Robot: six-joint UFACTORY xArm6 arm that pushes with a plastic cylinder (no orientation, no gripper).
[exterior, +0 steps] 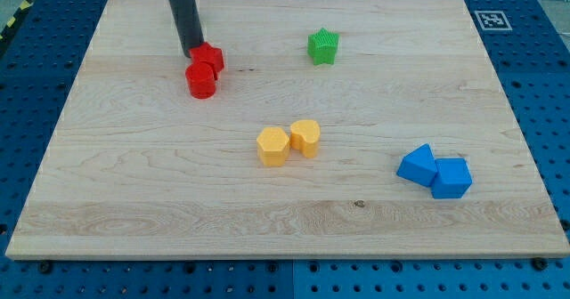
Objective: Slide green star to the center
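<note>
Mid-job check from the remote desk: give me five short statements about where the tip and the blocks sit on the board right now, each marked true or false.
1. My tip is beside the red blocks at the view's upper left. True.
2. My tip touches the green star. False: the star stands apart, well to the view's right of the tip.
3. The two yellow blocks sit side by side near the middle of the wooden board. True.
4. The two blue blocks are at the view's upper left. False: they lie at the view's lower right.
5. The green star lies toward the view's top, above the yellow blocks. True.
</note>
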